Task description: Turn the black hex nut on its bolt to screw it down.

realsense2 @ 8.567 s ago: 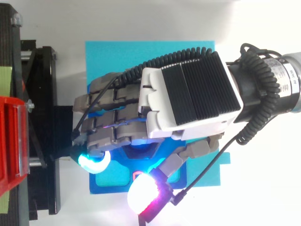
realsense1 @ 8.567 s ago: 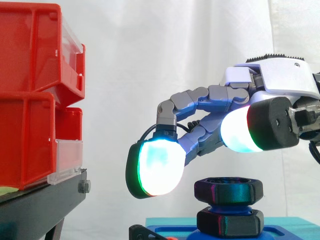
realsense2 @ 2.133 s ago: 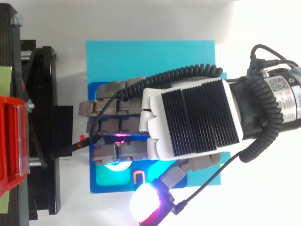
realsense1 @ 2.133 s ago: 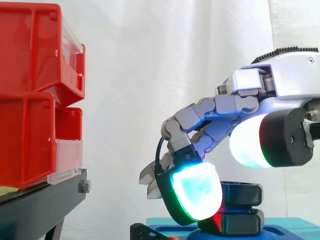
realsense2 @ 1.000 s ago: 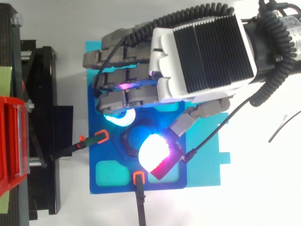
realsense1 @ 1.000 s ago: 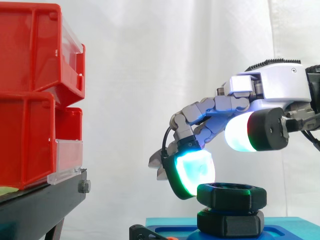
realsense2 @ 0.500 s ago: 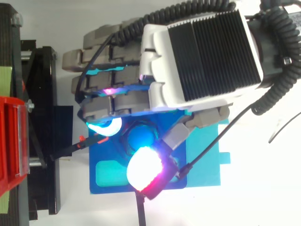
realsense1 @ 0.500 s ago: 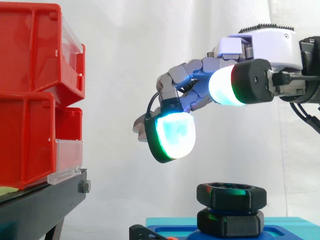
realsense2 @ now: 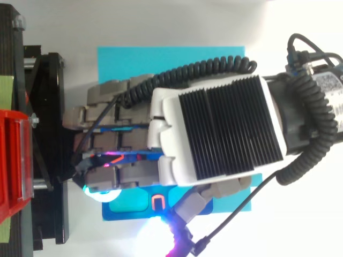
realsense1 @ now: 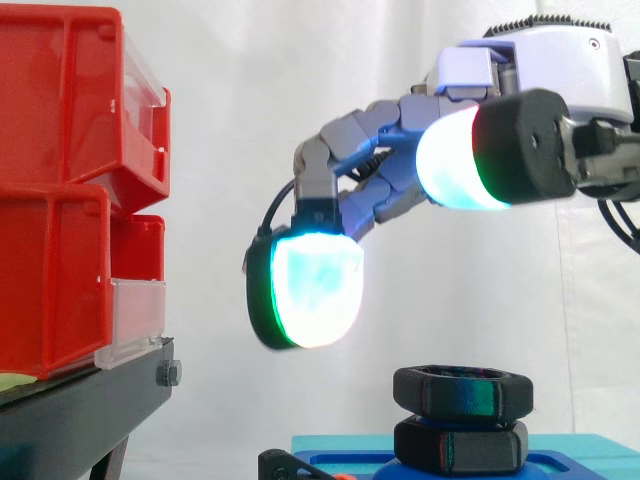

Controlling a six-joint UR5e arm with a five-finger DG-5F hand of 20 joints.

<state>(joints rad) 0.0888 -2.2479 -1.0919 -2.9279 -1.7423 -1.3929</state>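
Note:
In the side view the black hex nut sits low on its bolt, almost touching a second black hex piece beneath it on the blue fixture. My hand hangs well above the nut with nothing in it. Its fingers are loosely bent, and one glowing fingertip pad points down to the upper left of the nut. The thumb pad is high above it. From the top, my hand hides the nut and most of the blue fixture.
Stacked red bins stand on a black stand at the left. The fixture lies on a cyan mat. An orange-tipped clip sits at the fixture's near edge.
My hand has risen higher above the nut. Its fingers have moved slightly closer to the thumb. The nut sits lower on the bolt than at the start.

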